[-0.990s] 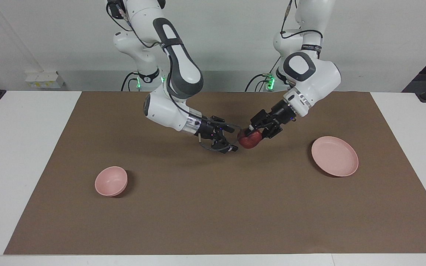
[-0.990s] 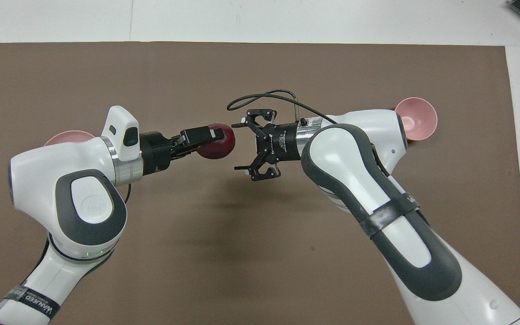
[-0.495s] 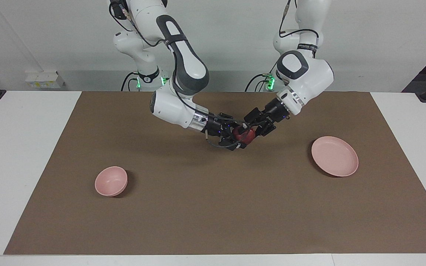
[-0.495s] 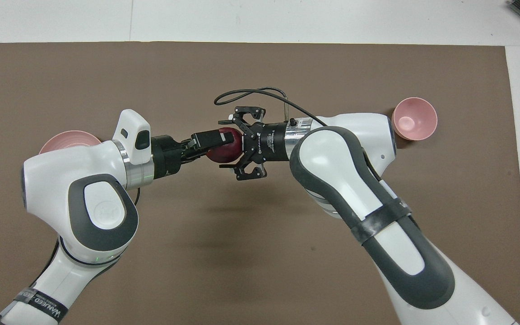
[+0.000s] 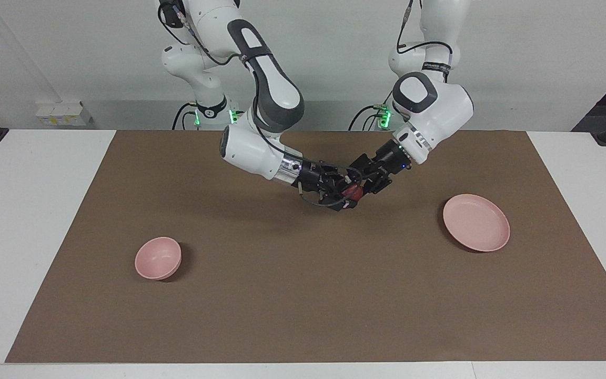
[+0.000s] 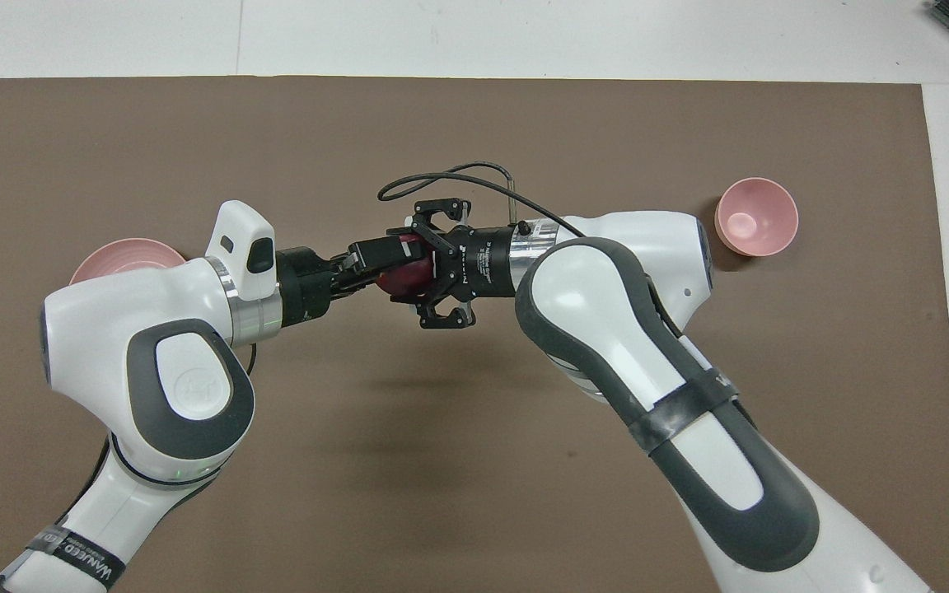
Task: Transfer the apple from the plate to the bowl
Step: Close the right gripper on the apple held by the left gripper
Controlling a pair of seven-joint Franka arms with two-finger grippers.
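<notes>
The apple (image 6: 402, 276) is seen held in mid-air over the middle of the brown mat (image 5: 303, 295) that covers the white counter (image 5: 29, 210), caught between two grippers that meet there from either end. The left gripper (image 6: 388, 257), reaching in from the plate's end, is closed on the fruit, its jaws clamped against the apple's upper and lower sides. The right gripper (image 6: 433, 265), arriving from the bowl's end, is spread wide around the same apple, its jaws set on either flank of the fruit with no clear gap visible on either; whether they touch the skin cannot be told. In the facing view only a sliver of dark red (image 5: 353, 191) is visible where the two black grippers (image 5: 367, 180) (image 5: 341, 190) overlap, the apple being largely hidden inside the right gripper's open jaws. A thin black cable (image 6: 450, 175) is looped above the right wrist. The plate (image 5: 476, 222) is left bare on the mat toward the left arm's end of the counter, well apart from the grippers. The bowl (image 5: 158, 258) is set upright toward the right arm's end, farther from the robots than the plate, and likewise well apart from the apple.
</notes>
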